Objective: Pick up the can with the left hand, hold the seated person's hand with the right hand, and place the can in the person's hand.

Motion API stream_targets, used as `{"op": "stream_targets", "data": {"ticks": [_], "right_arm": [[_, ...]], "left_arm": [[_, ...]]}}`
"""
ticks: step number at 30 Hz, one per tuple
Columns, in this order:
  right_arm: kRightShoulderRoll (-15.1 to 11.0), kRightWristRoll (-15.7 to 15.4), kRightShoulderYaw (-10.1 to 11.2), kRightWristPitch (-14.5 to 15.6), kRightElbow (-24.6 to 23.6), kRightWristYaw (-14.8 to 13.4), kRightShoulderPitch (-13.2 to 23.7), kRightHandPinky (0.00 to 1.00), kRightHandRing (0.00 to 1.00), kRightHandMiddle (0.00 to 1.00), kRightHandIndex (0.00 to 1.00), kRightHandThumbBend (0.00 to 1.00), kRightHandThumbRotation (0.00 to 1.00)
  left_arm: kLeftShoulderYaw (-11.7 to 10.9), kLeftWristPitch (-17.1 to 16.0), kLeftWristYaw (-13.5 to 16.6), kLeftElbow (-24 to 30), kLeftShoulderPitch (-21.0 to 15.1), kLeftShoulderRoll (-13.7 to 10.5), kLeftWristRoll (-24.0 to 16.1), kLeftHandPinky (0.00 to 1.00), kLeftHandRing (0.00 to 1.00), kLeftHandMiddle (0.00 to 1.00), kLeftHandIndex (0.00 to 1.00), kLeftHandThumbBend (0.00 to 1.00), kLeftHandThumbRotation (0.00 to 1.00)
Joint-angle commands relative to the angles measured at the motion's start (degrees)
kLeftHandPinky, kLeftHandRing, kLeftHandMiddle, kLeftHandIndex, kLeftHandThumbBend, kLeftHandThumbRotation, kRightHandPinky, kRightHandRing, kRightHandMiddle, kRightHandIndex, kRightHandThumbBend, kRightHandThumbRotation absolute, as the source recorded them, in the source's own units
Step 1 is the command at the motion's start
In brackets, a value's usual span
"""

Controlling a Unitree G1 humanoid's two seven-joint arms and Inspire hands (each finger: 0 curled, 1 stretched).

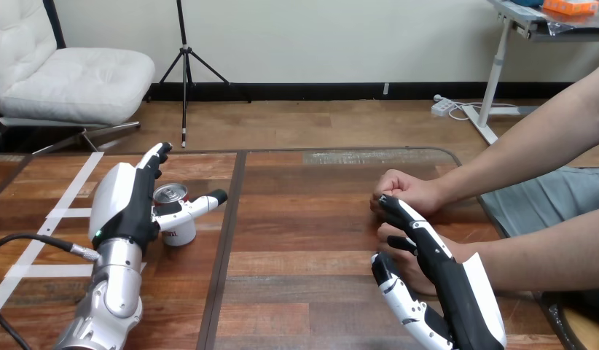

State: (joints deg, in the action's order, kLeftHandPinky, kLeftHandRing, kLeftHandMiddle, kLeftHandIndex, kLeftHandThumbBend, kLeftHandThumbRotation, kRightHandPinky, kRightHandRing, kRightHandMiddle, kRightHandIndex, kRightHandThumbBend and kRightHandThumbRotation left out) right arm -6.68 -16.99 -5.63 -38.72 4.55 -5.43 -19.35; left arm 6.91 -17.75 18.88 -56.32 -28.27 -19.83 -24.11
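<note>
A silver and red can [174, 221] stands upright on the wooden table [311, 219], left of its middle. My left hand [125, 204] is at the can's left side, palm against it. Its fingers [157, 159] point straight away from me and its thumb [202, 203] reaches across the can's near side. Two hands of the person rest on the table at the right: a fist [407, 191] farther off and a nearer hand [390, 234]. My right hand [457, 288] hovers well above the table, in my view with fingers straight across the nearer hand and thumb [393, 288] just in front.
White tape strips [63, 213] cross the table's left part. A dark seam [227, 233] runs front to back just right of the can. The person's forearms [530, 146] come in from the right edge.
</note>
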Motion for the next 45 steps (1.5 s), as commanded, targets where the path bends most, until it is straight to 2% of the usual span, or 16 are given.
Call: {"op": "stream_targets", "data": {"ticks": [1,22,45], "right_arm": [[0.2,-0.2,0.3,0.1,-3.1,-0.4,2.0,0.81,0.9,0.91,0.88,0.4,0.68],[-0.1,0.2,0.0,0.4,-3.9,0.1,1.6,0.8,0.89,0.91,0.88,0.4,0.68],[-0.7,0.6,0.0,-0.3,-3.6,0.4,1.8,0.81,0.89,0.9,0.87,0.41,0.69]], "left_arm": [[0.9,0.7,0.6,-0.4,-5.3,-0.5,-0.8,0.77,0.86,0.9,0.91,0.91,0.53],[2.7,2.2,-0.5,-1.9,-6.0,-0.7,-2.2,0.8,0.89,0.94,0.95,0.94,0.57],[3.9,2.2,0.4,-3.4,-6.2,-0.6,-2.8,0.81,0.9,0.95,0.96,0.97,0.57]]}}
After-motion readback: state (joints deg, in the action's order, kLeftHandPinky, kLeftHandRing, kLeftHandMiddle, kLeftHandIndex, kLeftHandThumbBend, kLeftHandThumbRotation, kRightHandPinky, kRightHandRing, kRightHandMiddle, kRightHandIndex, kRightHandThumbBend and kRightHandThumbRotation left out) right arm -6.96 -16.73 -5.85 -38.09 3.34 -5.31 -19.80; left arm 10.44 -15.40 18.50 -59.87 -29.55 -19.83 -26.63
